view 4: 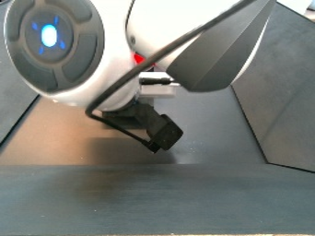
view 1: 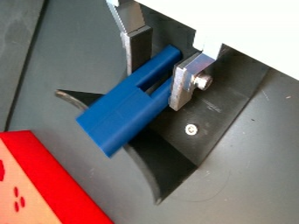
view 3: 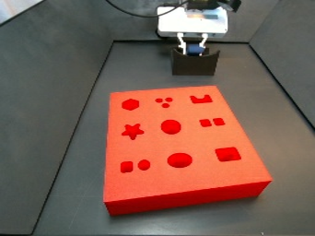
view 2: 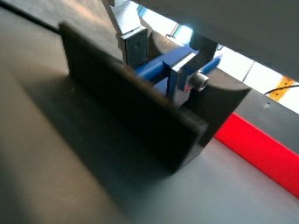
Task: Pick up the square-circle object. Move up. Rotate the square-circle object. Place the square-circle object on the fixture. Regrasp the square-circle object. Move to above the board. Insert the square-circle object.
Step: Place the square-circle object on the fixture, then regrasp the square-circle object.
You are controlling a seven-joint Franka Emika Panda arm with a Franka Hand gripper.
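Two flat silver fingers of my pincer [view 1: 158, 66] clamp the square-circle object [view 1: 131, 105], a small bright blue elongated plastic block, near one of its ends, so that the rest of the block juts out past my fingertips at a slant. In a wrist view the fingers [view 1: 190, 77] press against the block's sides, one plate carrying a round bolt head. Right under and around my pincer sits the fixture [view 1: 222, 122], a small dark grey, nearly black holder with raised walls; the blue block lies across the top edges of those walls, though I cannot tell whether it rests on them. From another wrist view my pincer [view 2: 163, 66] reaches in behind the fixture's near wall [view 2: 128, 105], with the blue block [view 2: 163, 66] showing just above that wall's edge. In a side view my pincer [view 3: 192, 43] hangs straight over the dark fixture [view 3: 194, 63] at the far end of the dark tabletop [view 3: 74, 129]. The board [view 3: 179, 147], a large thick red-orange rectangular slab with shape-cut recesses, lies well apart from my pincer, nearer that camera. In a further side view the arm's white body blocks most of the scene, and a black part with a cable [view 4: 150, 129] shows beneath it.
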